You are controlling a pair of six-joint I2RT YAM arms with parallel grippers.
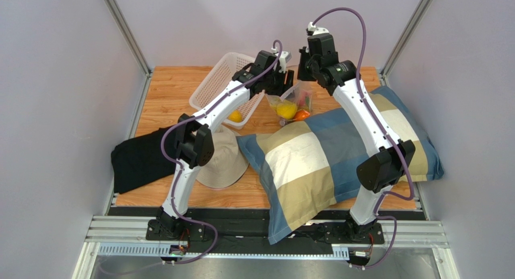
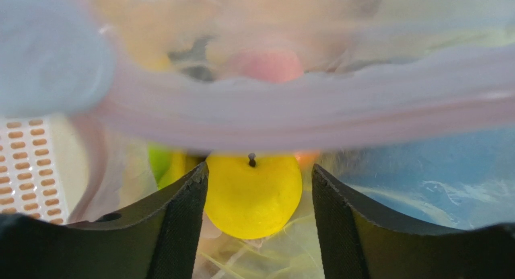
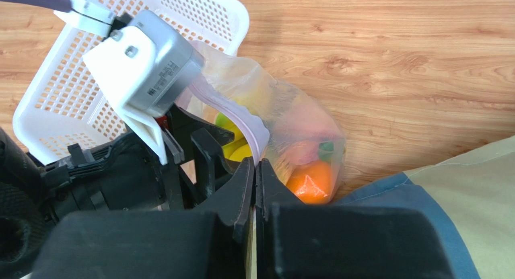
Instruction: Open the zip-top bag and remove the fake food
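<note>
Closest from above, a checked pillow (image 1: 338, 158) covers the right of the wooden table (image 1: 175, 92), with a hat (image 1: 226, 164) and a black cloth (image 1: 139, 158) to its left. Past the pillow, the zip-top bag (image 1: 295, 103) is beside a white basket (image 1: 211, 86), with both arms bent over it.

At the left wrist, the left gripper (image 2: 259, 176) is spread, with a yellow round fruit (image 2: 254, 197) between its fingers and the bag's zip strip (image 2: 302, 110) running across above.

At the right wrist, the right gripper (image 3: 254, 170) is pressed together, pinching the bag's rim. An orange (image 3: 309, 184) shows inside.
</note>
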